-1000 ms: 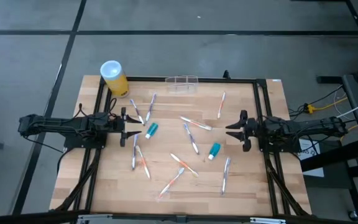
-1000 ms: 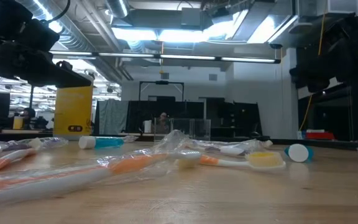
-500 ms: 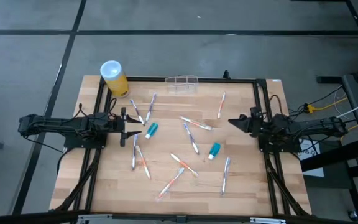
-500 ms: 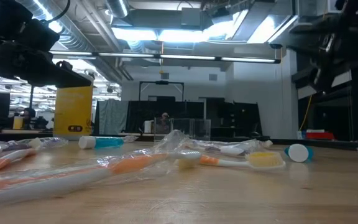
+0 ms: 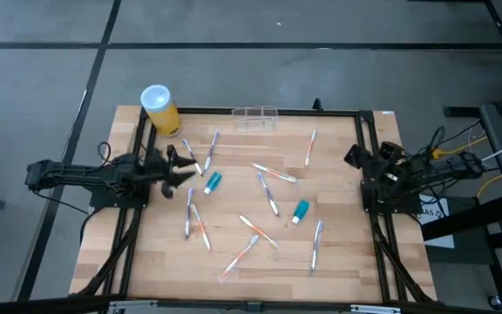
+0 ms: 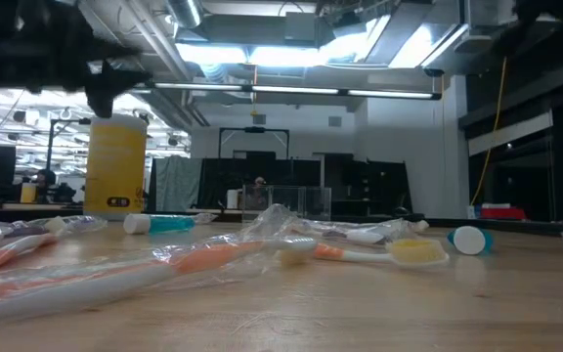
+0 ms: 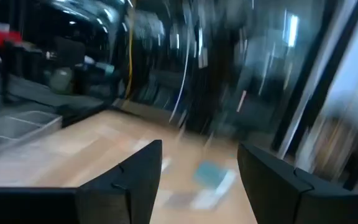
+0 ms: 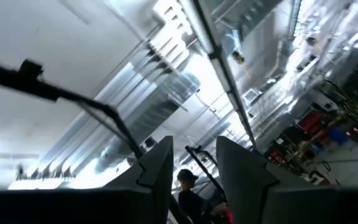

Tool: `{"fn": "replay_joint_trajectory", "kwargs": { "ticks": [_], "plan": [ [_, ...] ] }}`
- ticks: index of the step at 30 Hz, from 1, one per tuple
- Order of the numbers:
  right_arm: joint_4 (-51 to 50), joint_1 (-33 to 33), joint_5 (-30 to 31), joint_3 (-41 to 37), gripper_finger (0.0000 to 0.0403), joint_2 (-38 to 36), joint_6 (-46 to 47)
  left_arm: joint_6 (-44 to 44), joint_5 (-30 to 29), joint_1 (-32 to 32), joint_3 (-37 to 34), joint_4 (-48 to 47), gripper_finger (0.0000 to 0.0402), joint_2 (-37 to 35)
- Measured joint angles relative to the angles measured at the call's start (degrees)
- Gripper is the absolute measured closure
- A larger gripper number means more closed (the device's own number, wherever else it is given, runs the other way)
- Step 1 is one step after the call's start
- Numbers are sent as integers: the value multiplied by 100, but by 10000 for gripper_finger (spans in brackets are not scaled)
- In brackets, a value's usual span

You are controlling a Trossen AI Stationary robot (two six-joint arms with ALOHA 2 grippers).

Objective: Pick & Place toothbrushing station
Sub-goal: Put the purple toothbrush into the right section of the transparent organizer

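Note:
The toothbrushing station (image 5: 255,116), a small clear low-walled holder, stands on its base at the middle of the table's far edge; the low view shows it far off (image 6: 301,202). My left gripper (image 5: 184,168) hovers open over the table's left side, near a teal tube (image 5: 213,181); its wrist view shows an empty gap between the fingers (image 7: 197,152). My right gripper (image 5: 353,157) is raised at the right side, open and tipped upward, so its wrist view (image 8: 194,149) looks at the ceiling. Neither gripper is near the station.
Several wrapped toothbrushes (image 5: 268,194) lie scattered over the wooden table (image 5: 347,262). A second teal tube (image 5: 301,211) lies right of centre. A yellow canister with a white top (image 5: 159,109) stands at the far left corner. A dark frame rail (image 5: 260,112) borders the work area.
My right gripper has risen, drawn back toward the table's right edge and tipped from level to pointing steeply upward while rolling. My left gripper has lifted a little, tipped up and rolled. Nothing on the table has moved.

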Motion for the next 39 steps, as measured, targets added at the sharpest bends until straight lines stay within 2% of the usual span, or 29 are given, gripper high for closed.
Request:
{"fn": "replay_joint_trajectory", "kwargs": {
  "ticks": [3, 5, 9, 12, 15, 17, 23, 26, 29, 31, 34, 39],
  "plan": [
    [29, 267, -249, 623, 278, 598, -626, -2181, -497, 0, 0, 871, 197, -11],
    [44, 408, -513, 1179, 278, 1049, -1150, -3017, -749, 0, 0, 1170, 197, -9],
    [22, 565, -1076, 2419, 278, 1901, -2168, -3764, -746, 0, 0, 1304, 197, -1],
    [-530, 604, -1509, 3318, 278, 2379, -2274, -3879, -158, 0, 4, 1856, 197, 2],
    [-2494, 604, -1640, 4391, 278, 2574, -1709, -4035, 645, 0, 171, 2249, 197, 7],
    [-4090, 604, -1416, 5223, 278, 2731, -1141, -4076, 887, -4, 427, 2215, 197, 7],
    [-8628, 604, -1223, 7763, 278, 3740, 565, -2797, 212, 17, 1533, 1904, 197, 384],
    [-10979, 604, -1231, 8648, 278, 4251, 1802, -2420, 52, 99, 2275, 446, 197, 657],
    [-12995, 614, -1362, 8808, 278, 4648, 2764, -2361, -312, 117, 3078, -1462, 197, 1017],
    [-13554, 758, -1483, 8530, 278, 4797, 3224, -2293, -583, 118, 3544, -2534, 197, 1345],
    [-13411, 1003, -1658, 7809, 278, 4830, 3659, -2371, -888, 117, 4143, -3667, 197, 1837],
    [-12004, 1290, -1741, 6105, 278, 4845, 4873, -2627, -1516, 118, 4850, -5220, 197, 2521]
  ]
}}
